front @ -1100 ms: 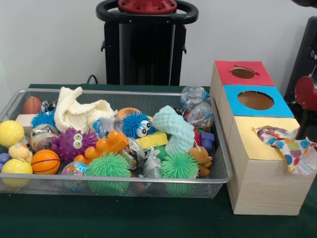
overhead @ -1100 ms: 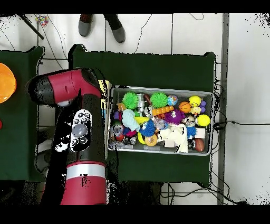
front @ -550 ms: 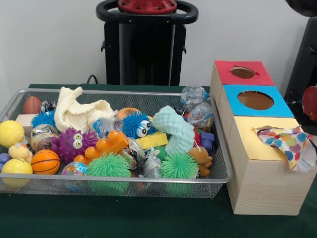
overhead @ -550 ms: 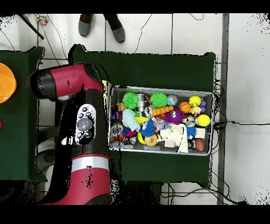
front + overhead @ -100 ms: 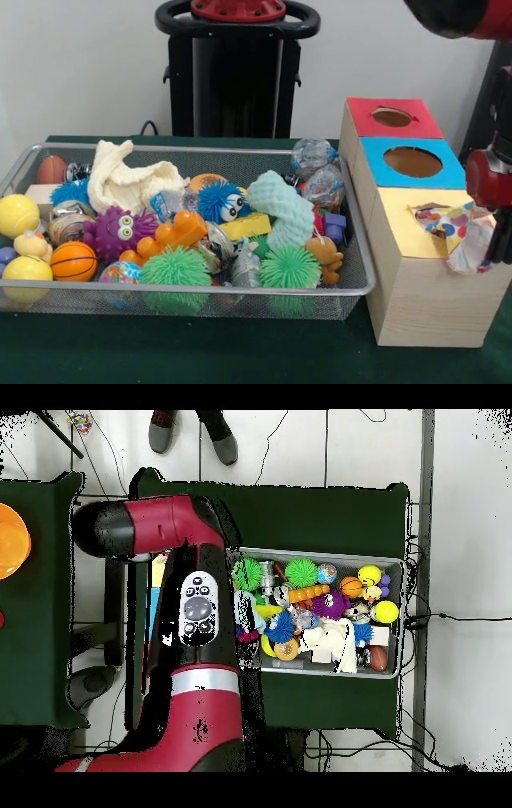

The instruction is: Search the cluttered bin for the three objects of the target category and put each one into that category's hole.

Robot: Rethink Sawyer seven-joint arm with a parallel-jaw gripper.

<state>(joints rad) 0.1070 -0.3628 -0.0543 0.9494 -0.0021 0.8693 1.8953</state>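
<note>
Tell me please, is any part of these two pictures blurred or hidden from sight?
Front view: the wire bin and toys are sharp; the red arm at the right edge is blurred. Overhead view: the arm hides the box and the bin's left end.

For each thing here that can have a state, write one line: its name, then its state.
wire bin: full, toys heaped to the rim
red hole: open, empty
blue hole: open, empty
yellow hole: stuffed with cloth
spotted cloth: half in, hanging over the box's side
cream cloth: crumpled on top of the toys
arm: stretched over the boxes
hand: cannot tell
</note>
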